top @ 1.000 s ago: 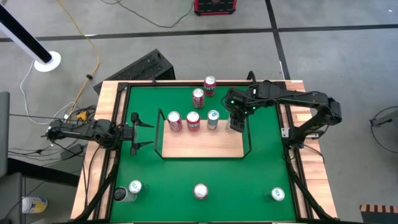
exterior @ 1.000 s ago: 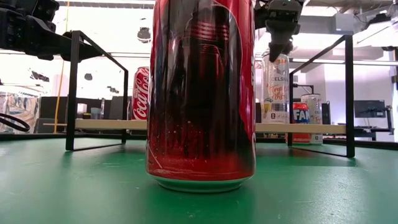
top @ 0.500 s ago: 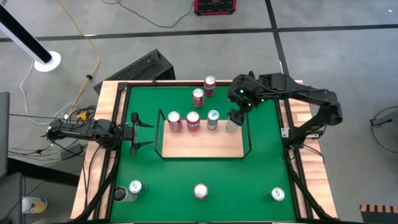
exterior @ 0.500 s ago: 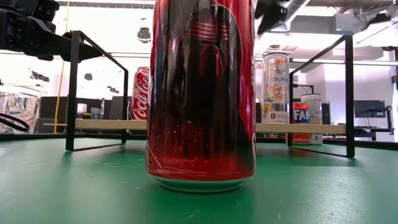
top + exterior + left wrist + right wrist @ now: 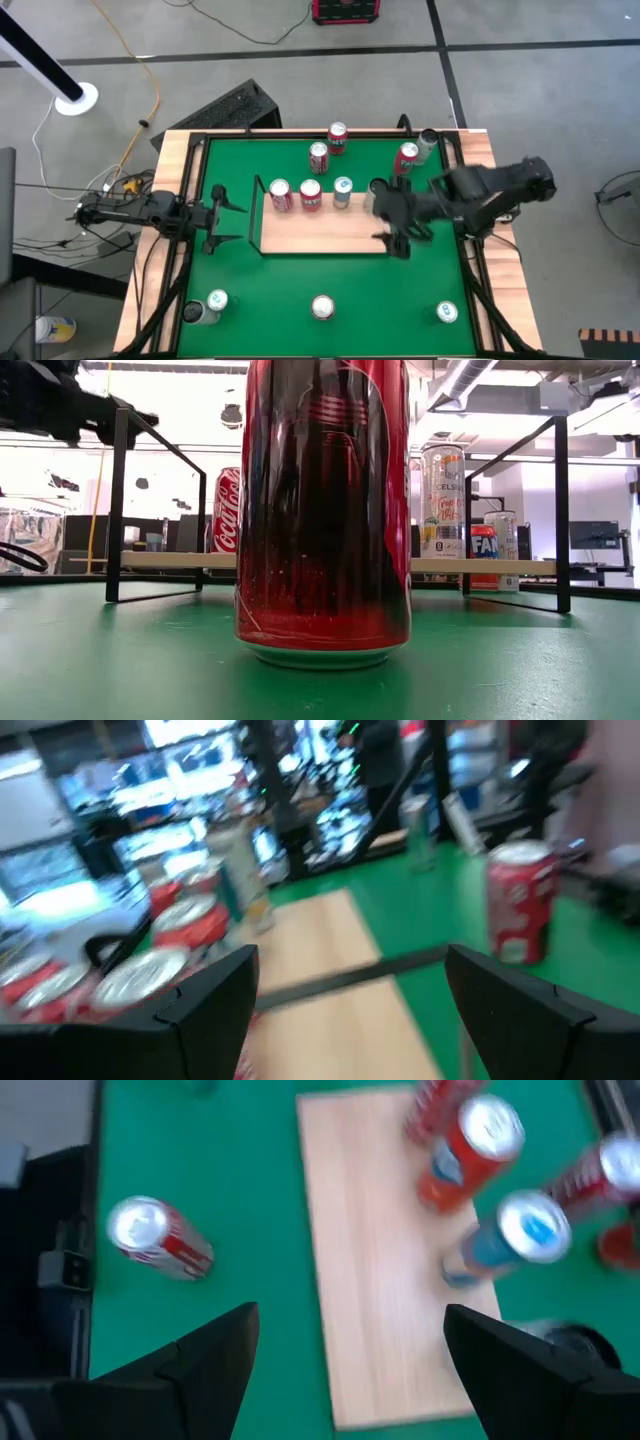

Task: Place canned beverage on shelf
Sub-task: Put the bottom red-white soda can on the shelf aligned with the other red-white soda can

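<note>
The shelf (image 5: 325,228) is a light-wood board with black wire rails. Along its far edge stand two red cans (image 5: 281,194), a blue-topped can (image 5: 342,189) and a tall silver can (image 5: 443,500), all upright on their bases. My right gripper (image 5: 393,233) hovers open above the shelf's right end, with nothing between its fingers (image 5: 225,1342). At the table's left edge my left gripper (image 5: 226,221) stands open, level, facing the shelf (image 5: 320,955).
Two red cans (image 5: 318,155) stand on the green table beyond the shelf, and two more cans (image 5: 407,157) are at the far right. Four cans (image 5: 321,307) stand along the near edge. One of them, a big red can (image 5: 322,510), fills the low view.
My right gripper, open throughout, has risen off the tall silver can at the shelf's right end and swung toward the table's near edge, turning as it went. The can stays upright on the shelf. My left gripper has turned slightly in place.
</note>
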Tool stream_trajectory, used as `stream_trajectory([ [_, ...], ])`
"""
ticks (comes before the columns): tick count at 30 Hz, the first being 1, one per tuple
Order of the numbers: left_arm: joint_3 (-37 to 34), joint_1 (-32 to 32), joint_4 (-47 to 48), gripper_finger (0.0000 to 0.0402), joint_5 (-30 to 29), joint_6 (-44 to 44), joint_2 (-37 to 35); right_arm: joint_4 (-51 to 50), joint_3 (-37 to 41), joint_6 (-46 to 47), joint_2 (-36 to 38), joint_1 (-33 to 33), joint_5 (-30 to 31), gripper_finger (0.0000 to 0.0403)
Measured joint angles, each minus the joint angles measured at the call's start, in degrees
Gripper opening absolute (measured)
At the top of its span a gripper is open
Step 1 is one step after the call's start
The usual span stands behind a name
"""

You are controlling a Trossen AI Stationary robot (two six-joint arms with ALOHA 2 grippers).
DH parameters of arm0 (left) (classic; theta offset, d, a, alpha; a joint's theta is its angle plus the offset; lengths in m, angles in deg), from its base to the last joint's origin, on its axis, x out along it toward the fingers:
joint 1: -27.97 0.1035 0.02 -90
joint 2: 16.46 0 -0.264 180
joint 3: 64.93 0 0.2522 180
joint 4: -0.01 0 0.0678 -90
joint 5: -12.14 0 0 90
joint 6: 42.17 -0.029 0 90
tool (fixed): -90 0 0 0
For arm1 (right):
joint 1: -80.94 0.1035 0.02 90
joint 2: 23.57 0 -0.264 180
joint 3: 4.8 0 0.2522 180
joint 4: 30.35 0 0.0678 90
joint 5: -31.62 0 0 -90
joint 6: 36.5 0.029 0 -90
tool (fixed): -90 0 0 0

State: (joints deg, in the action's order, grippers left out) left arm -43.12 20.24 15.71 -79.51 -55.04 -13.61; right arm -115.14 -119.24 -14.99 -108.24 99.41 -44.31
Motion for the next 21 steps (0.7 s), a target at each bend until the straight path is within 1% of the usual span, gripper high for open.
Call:
stream_trajectory([
  [3,0.0,0.0,-2.3,0.0306,4.5,1.8,0.0,2.9,1.9,-0.4,-0.2,7.0,6.3,0.0344],
  [4,0.0,0.0,-3.0,0.0306,5.5,2.9,0.0,3.1,2.7,-0.3,-0.2,9.3,9.4,0.0344],
  [7,0.0,0.0,-4.9,0.0306,6.9,6.7,0.0,4.6,7.2,1.0,0.0,15.8,22.2,0.0338],
  [8,0.0,0.0,-5.4,0.0306,7.0,7.8,0.0,4.4,9.1,2.5,0.4,18.0,25.9,0.0335],
  [9,0.0,0.0,-5.8,0.0306,7.3,8.5,0.0,4.4,11.2,4.4,0.8,20.0,28.2,0.0332],
  [11,0.0,0.0,-6.9,0.0306,7.5,9.8,0.0,6.6,15.3,8.8,1.8,22.8,29.5,0.0327],
  [14,0.0,0.0,-9.4,0.0306,7.6,11.7,0.1,17.5,22.0,11.2,2.7,25.6,29.5,0.0323],
  [17,0.0,0.0,-11.5,0.0306,7.9,13.1,0.2,31.6,27.5,6.5,1.9,27.2,28.7,0.0322],
  [21,0.0,0.0,-14.6,0.0306,9.3,13.4,0.2,46.8,31.2,-2.8,-0.2,27.4,24.4,0.0322],
])
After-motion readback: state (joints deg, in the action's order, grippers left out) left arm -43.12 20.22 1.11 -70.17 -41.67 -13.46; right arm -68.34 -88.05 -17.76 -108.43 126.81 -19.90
